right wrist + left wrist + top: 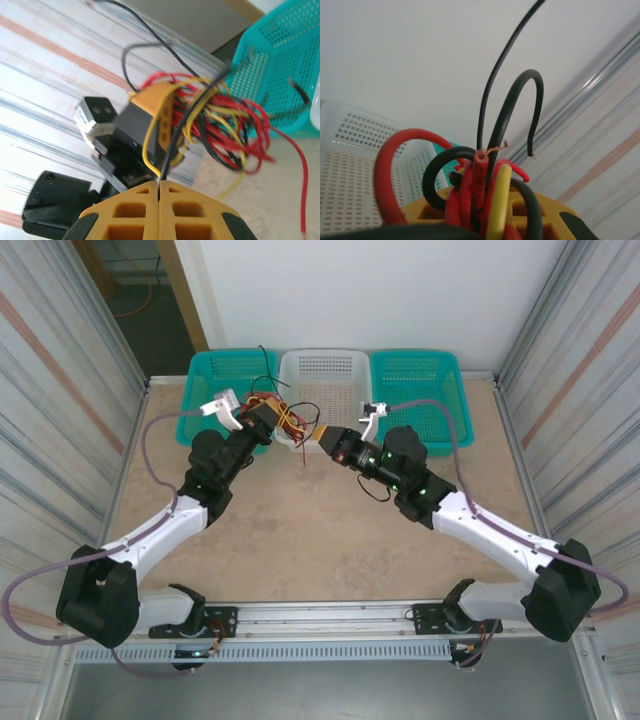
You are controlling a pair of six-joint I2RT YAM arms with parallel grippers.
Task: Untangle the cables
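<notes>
left gripper (267, 420) and right gripper (313, 437) both clamped on the tangled cables (285, 412)
the red, black and yellow bundle sits at the white basket (335, 370)'s near rim; the right fingers (130, 212) pinch one black strand, the left hold the knot's core.

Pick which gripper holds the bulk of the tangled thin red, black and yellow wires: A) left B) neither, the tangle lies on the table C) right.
A: the wire tangle bunches out of the left gripper; the right gripper pinches just one black strand.
</notes>
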